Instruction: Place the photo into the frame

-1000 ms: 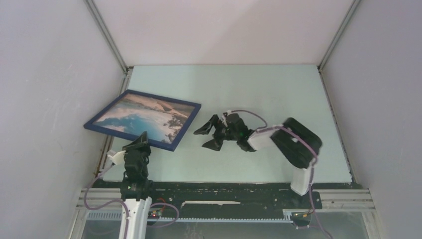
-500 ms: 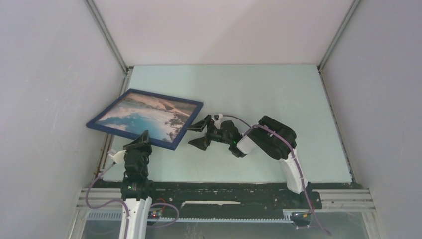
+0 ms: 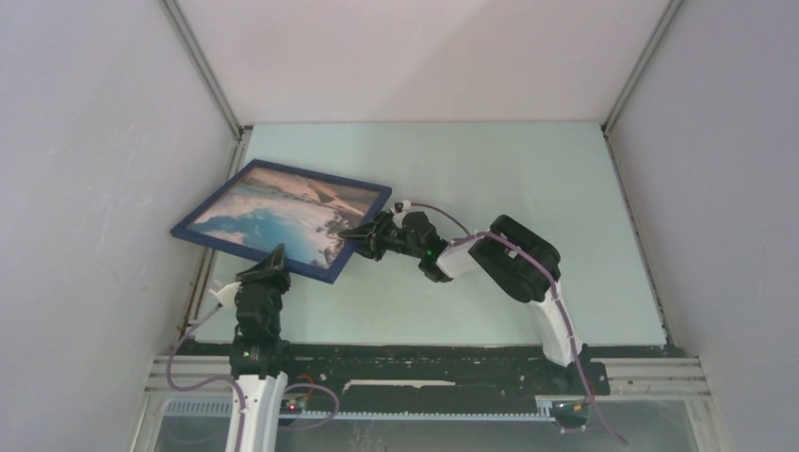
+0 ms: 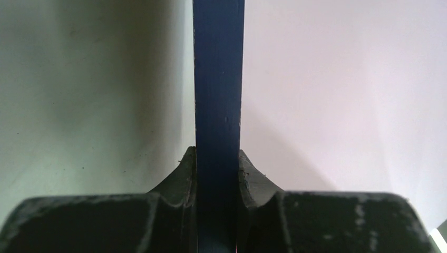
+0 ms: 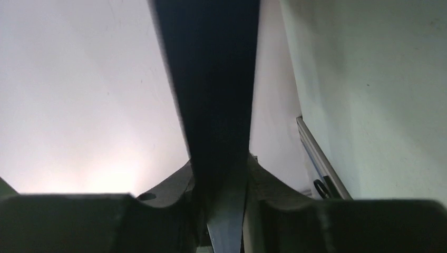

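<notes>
Holds the frame (image 3: 247,255) raised and tilted over the left side of the counter (image 3: 490,169), with its near left corner up against the left wall (image 3: 94,235). Cannot tell whether any corner touches the counter. Carries the photo (image 3: 283,215) face up inside the navy rim: turquoise water, white clouds, brown hills, dark trees toward the right end.

Grips the frame's near long edge from below with the left tool (image 3: 273,259), narrowed to a slim gap and clamped on that edge. Presses both left fingers (image 4: 184,171) against the navy strip in the left wrist view, one on each side, with the strip running straight up the middle between pale counter and pale wall.

Reaches across from the right with the right arm (image 3: 523,264), bent toward the left. Sets the right tool (image 3: 356,235), mostly closed, on the frame's right short edge, close to the near right corner. Pinches the dark edge between both right fingers (image 5: 176,182) in the right wrist view, touching it on either side, with the edge leaning a little to the left.
</notes>
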Tool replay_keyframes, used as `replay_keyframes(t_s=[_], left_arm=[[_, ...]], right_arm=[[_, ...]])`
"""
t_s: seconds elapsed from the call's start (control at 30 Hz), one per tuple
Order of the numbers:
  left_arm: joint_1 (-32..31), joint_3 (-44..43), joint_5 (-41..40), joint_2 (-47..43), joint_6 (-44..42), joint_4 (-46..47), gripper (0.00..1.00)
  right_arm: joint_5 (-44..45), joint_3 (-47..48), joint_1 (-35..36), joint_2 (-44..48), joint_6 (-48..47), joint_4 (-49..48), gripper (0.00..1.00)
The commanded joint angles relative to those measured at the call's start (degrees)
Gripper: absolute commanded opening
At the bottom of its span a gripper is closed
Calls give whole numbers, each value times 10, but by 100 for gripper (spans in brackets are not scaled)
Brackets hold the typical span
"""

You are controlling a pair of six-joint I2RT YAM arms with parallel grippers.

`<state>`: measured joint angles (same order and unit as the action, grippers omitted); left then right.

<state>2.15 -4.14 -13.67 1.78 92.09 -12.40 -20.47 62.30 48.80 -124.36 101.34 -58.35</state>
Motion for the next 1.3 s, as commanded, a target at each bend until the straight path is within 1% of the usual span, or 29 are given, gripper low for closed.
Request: replay_keyframes(t_s=[0.0, 0.03, 0.1, 0.13, 0.2, 0.23, 0.27, 0.3, 0.43, 0.47, 0.57, 0.63, 0.7, 0.77, 0.87, 0.9, 0.97, 1.07, 1.27], left_arm=[[2, -1, 8, -54, 14, 91, 17], [2, -9, 13, -51, 14, 80, 26], [2, -32, 21, -49, 4, 48, 45], [2, -49, 24, -48, -5, 21, 52], [2, -91, 27, -41, -47, -31, 65], [2, -121, 27, -35, -69, -66, 76], [1, -151, 21, -29, -87, -107, 94], [-1, -180, 13, -25, -109, -149, 99], [-7, -292, -23, -3, -173, -317, 100], [-7, -315, -31, 1, -200, -337, 100], [-7, -382, -45, 12, -321, -366, 100], [-7, -436, -57, 21, -378, -390, 100], [-7, -473, -60, 25, -438, -389, 100], [-9, -535, -76, 34, -487, -382, 100], [-17, -594, -97, 48, -551, -359, 98], [-33, -606, -96, 52, -566, -347, 98], [-44, -623, -97, 59, -587, -330, 97], [-56, -639, -104, 68, -614, -314, 97], [-69, -641, -91, 71, -636, -295, 96]], right_arm=[[30, 6, 3, -1, 39, 14, 26], [30, 5, 2, -3, 45, 6, 20], [31, 5, -1, -6, 50, 4, 2], [29, 5, -3, -8, 51, 5, 0], [20, 5, -11, -12, 53, 5, 0], [12, 4, -17, -13, 50, 6, 0], [0, 4, -24, -13, 44, 10, 0], [-12, 4, -31, -12, 36, 19, 0], [-96, -3, -77, -16, -17, 40, 0], [-114, -8, -87, -18, -29, 35, 0], [-191, -13, -115, -21, -73, 37, 0], [-213, -35, -131, -11, -107, 40, 0], [-242, -42, -145, -3, -152, 62, 0], [-272, -39, -151, 4, -207, 99, 0], [-278, -39, -152, 26, -292, 178, 0], [-281, -38, -149, 29, -299, 176, 0], [-282, -26, -140, 36, -317, 198, 0], [-259, -4, -126, 46, -367, 274, 0], [-253, 6, -84, 45, -375, 292, 0]])
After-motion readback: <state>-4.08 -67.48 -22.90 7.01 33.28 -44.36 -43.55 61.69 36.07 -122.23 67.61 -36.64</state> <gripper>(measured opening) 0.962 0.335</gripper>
